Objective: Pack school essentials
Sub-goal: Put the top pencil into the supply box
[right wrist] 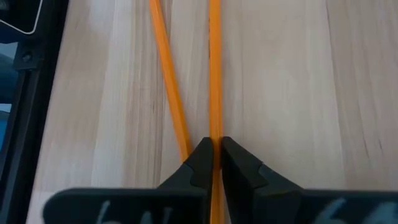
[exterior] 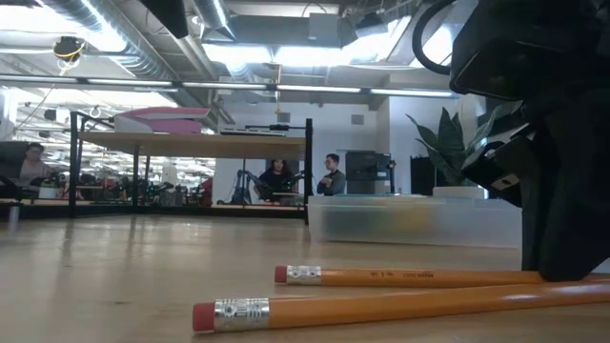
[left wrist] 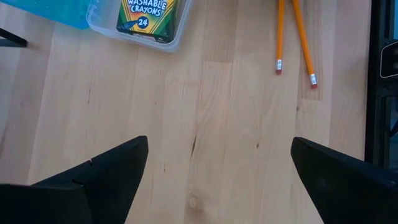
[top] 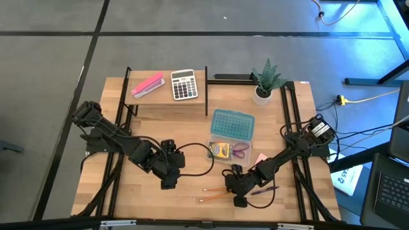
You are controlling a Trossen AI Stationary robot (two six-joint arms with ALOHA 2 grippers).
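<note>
While the right gripper (right wrist: pixel 212 155) is sitting low at the front of the table (top: pixel 140 191), you are seeing its jaws pinched nearly shut on one of the two orange pencils (right wrist: pixel 214 68). That pencil is running straight out from between the jaws, so its long axis is lying in line with the gripper's forward direction. The second pencil (right wrist: pixel 169 81) is lying at a slight angle, crossing close to the first just beside the jaws, and appears to be outside the grip.

In the low view both pencils are still resting flat on the wood, eraser ends (exterior: pixel 202 315) pointing away from the gripper. The clear plastic bin (top: pixel 225 152) holding the yellow-green crayon box (top: pixel 220 150) and purple-handled scissors (top: pixel 240 151) is sitting just behind the right gripper, and the coming move is likely a reopening of the jaws, leaving the pencil on the table. The right arm is the nearer one.

The left gripper (left wrist: pixel 219 168) is hovering over bare wood to the left of the pencils with its jaws spread wide and holding nothing.

A purple pen (top: pixel 265 189) and a square pink notepad (top: pixel 261 158) are lying near the right arm. Behind the table, an open workroom with seated people (exterior: pixel 332 175) is showing.
</note>
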